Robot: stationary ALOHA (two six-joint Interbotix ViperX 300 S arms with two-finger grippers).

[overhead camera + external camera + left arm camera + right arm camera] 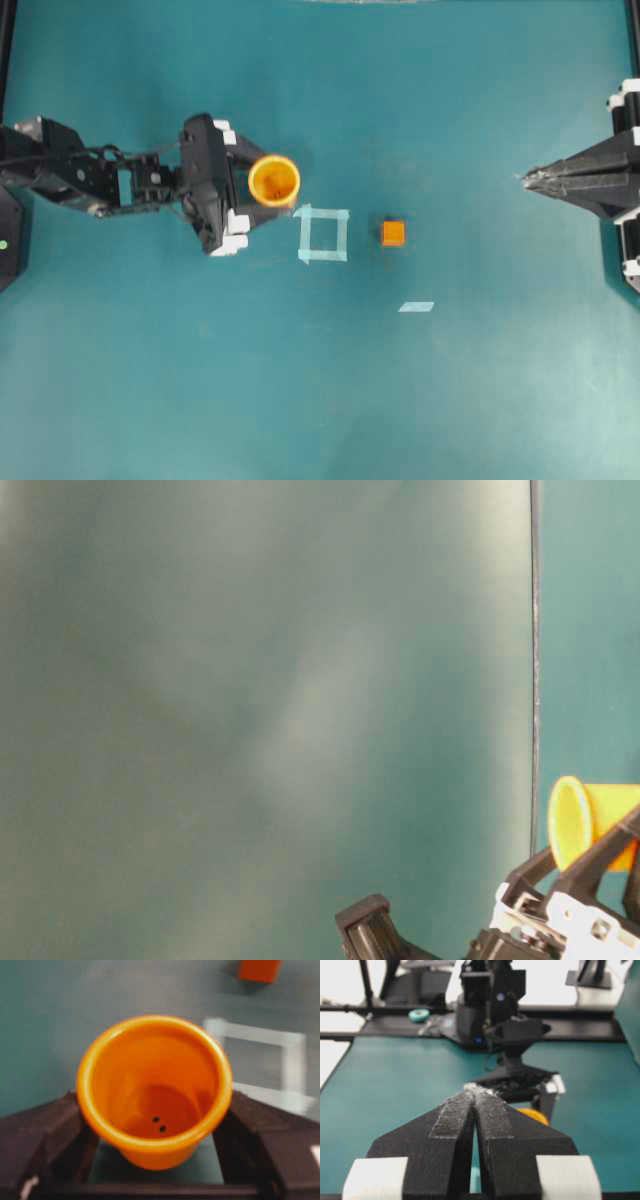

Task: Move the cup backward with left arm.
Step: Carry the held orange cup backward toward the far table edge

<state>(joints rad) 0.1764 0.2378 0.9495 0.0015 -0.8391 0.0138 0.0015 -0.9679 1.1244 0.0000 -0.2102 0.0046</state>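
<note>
On the left of the teal desk [150, 380] I am reaching out with my black jointed left arm [70, 170], and its two-fingered left hand [262, 184] is standing wide, one finger on each side of the small round yellow-orange plastic cup [274, 180]; the fingers are flanking the cup's wall closely, but I cannot tell whether they are pressing on it or only bracketing it. The cup is sitting just up and left of the pale blue tape square [324, 233], apart from it, with the small orange cube [393, 233] further right and a loose strip of pale tape [416, 307] below that. I am judging this to be the carrying step: the cup is already off the tape square, and the next move is calling for a steady sweep toward the back of the desk without tipping it, then a clean release. At the far right my right hand [527, 178] is resting with its pointed fingers pressed together, holding nothing. The left wrist view is showing what the overhead view cannot: the cup's darker orange inside with two small dark specks on its floor [159, 1124]. The table-level view is giving only a blurred teal expanse with the cup's yellow rim [567, 822] at its lower right edge, while the right wrist view is showing only an orange sliver of the cup [533, 1115] behind its own closed fingers.
</note>
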